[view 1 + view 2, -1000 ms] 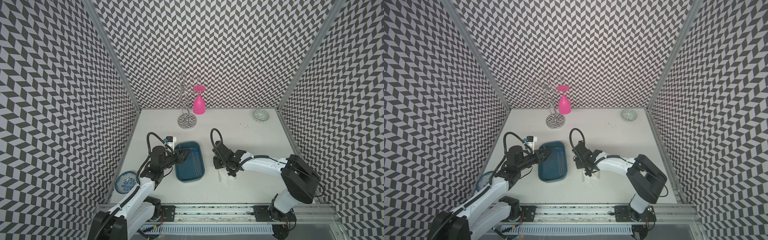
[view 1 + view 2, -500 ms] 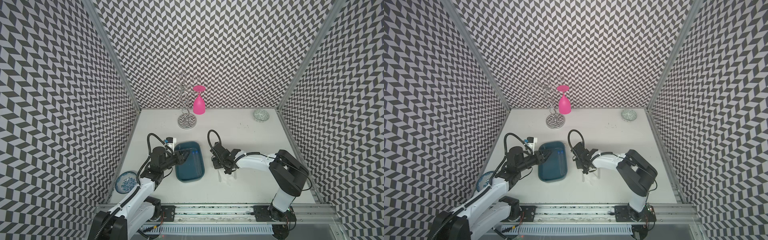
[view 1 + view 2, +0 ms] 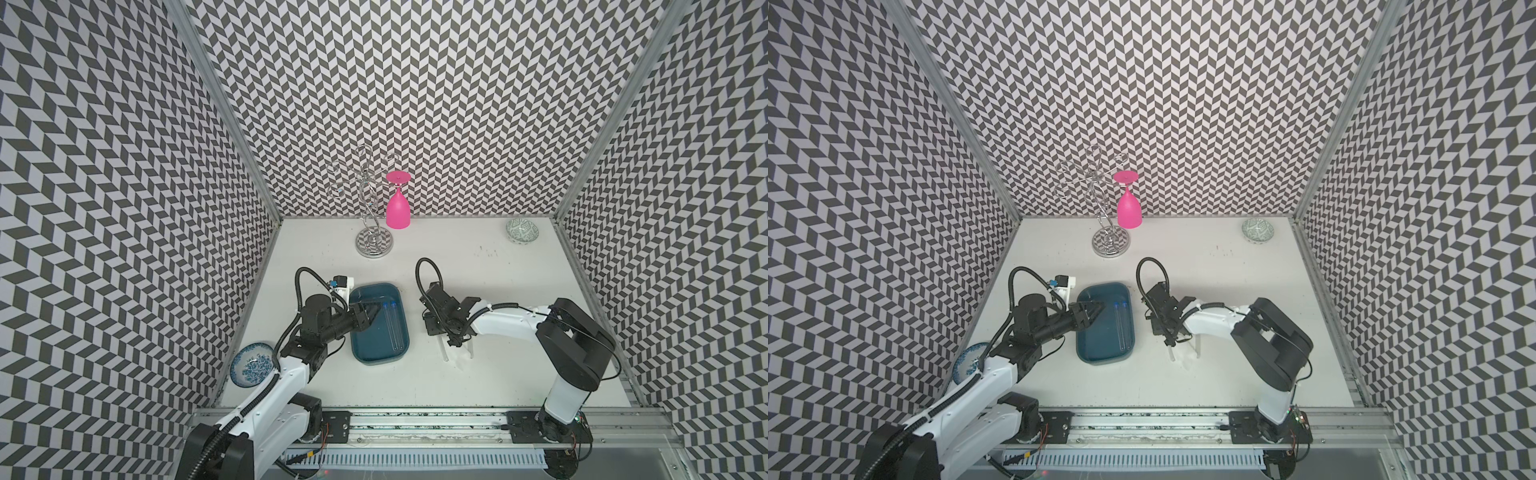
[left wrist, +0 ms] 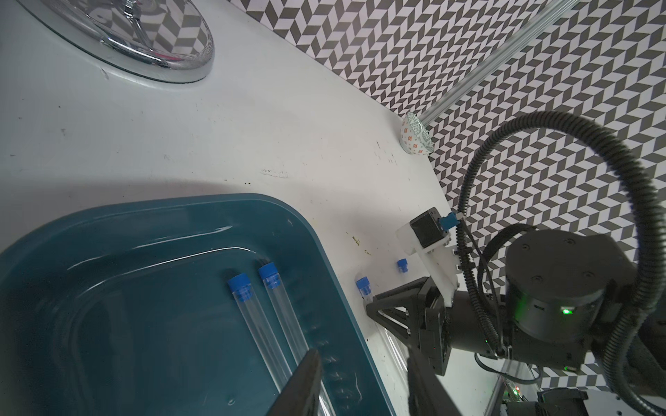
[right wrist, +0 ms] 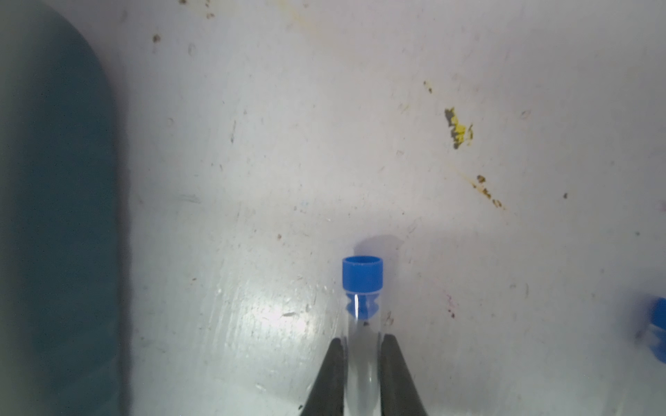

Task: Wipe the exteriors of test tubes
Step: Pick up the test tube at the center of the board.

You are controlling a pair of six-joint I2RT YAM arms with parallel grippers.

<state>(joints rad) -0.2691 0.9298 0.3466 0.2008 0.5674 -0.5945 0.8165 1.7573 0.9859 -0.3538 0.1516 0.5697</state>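
A teal tray [image 3: 376, 361] holds two clear test tubes [image 3: 392, 328] with blue caps, lying side by side; the left wrist view shows them [image 4: 259, 324] too. My left gripper [image 3: 372, 309] hovers over the tray's left part, open, its fingers [image 4: 302, 381] holding nothing. Right of the tray, two more tubes lie on the table. My right gripper [image 3: 451, 338] is down on the nearer tube [image 3: 444, 353]. In the right wrist view its jaws press both sides of that tube [image 5: 362, 324], just behind the blue cap [image 5: 362, 273]. The other tube [image 3: 471, 349] lies free beside it.
A chrome glass stand [image 3: 374, 241] with a hanging pink glass [image 3: 397, 208] stands at the back. A patterned bowl [image 3: 522, 230] sits in the back right corner. A blue-and-white bowl [image 3: 252, 363] is at the front left, beside my left arm.
My right gripper has closed on the tube on the table, and that arm's elbow has folded in. My left arm has hardly moved.
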